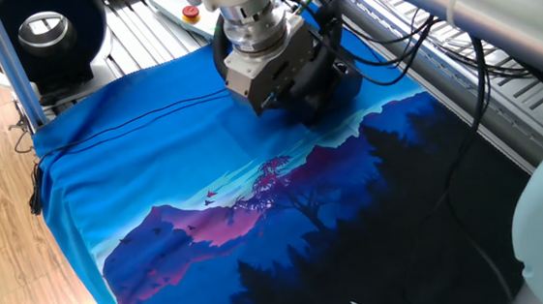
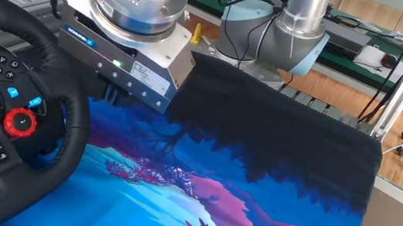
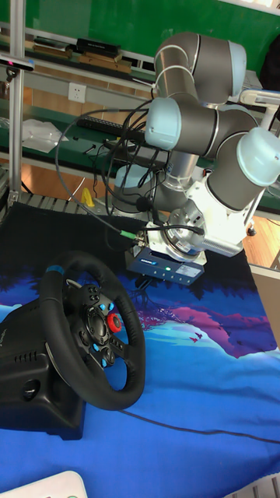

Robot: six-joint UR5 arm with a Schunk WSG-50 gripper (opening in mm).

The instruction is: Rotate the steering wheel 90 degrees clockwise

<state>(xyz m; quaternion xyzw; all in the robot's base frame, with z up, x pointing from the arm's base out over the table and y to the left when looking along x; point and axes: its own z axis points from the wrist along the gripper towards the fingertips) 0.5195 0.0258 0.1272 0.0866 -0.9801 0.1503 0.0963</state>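
Note:
The steering wheel [image 3: 92, 339] is black with a thick rim, a red knob [image 3: 114, 322] on its hub and a blue stripe at the rim's top. It stands on its base at the cloth's edge, facing the arm. In the other fixed view the steering wheel [image 2: 65, 100] fills the left side. In one fixed view the arm hides most of the steering wheel [image 1: 334, 77]. My gripper [image 2: 117, 95] hangs just right of the rim, close to it but not around it. The short dark fingers of the gripper [image 3: 142, 283] look apart and hold nothing. The gripper [image 1: 268, 94] is tilted down toward the cloth.
A blue landscape-print cloth [image 1: 200, 195] covers the table. A black ring-shaped device with a grey-white centre [image 1: 44, 22] stands at the far left corner beside a metal post [image 1: 3, 48]. A pendant with a red button [image 1: 191, 13] lies behind. The arm's base [image 2: 277, 36] and cables sit at the back.

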